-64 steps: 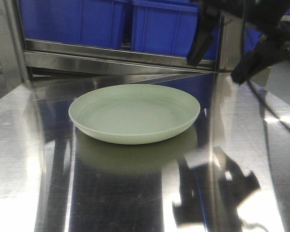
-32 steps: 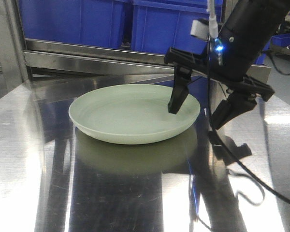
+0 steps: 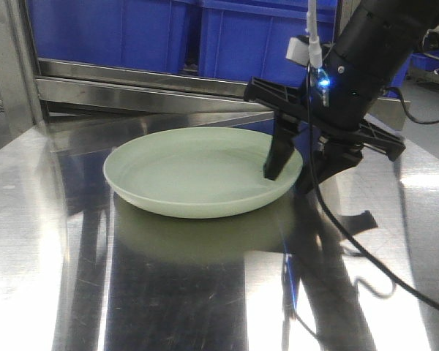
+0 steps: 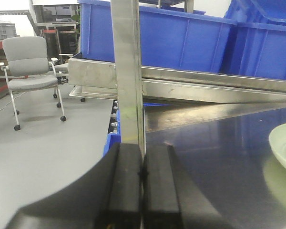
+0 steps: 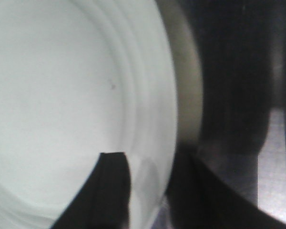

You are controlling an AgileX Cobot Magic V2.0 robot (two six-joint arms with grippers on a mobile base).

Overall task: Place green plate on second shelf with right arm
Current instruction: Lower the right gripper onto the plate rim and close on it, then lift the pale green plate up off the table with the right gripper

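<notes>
The green plate (image 3: 190, 175) lies flat on the shiny steel table (image 3: 51, 241), a round pale sage-green dish with a low rim. My right gripper (image 3: 293, 172) is open and straddles the plate's right rim: one finger (image 3: 274, 162) is inside the plate, the other just outside it. In the right wrist view the plate (image 5: 62, 95) fills the left side and its rim runs between the two dark fingers of the right gripper (image 5: 150, 167). My left gripper (image 4: 143, 164) is shut and empty, off to the left; the plate's edge (image 4: 283, 148) shows at its far right.
Blue bins (image 3: 132, 29) stand on a steel shelf (image 3: 168, 80) right behind the plate. A steel upright post (image 4: 128, 71) stands in front of my left gripper. A black cable (image 3: 351, 241) trails from my right arm over the table. An office chair (image 4: 31, 67) stands on the floor.
My right gripper came down from the upper right to the plate's right rim, and its fingers have drawn closer together on either side of the rim. The plate has not moved.
</notes>
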